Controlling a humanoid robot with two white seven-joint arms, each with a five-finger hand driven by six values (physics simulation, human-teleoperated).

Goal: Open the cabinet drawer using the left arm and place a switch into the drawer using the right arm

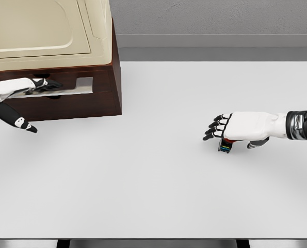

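No text, label, brand, number or sign can be read anywhere in the head view. The small object (226, 146) under the right robot hand (236, 129) shows coloured patches, too small and blurred to tell whether they carry any print. The cabinet (99, 98) at the upper left has plain brown and cream faces, and the table (153, 186) is bare white, without markings.

I see a wide white table (143, 181) filling most of my view, its top plain and smooth. At its far left corner sits a dark brown cabinet (104, 98) (cream panels on top), and right of the middle lies a small switch (225, 146), mostly hidden.
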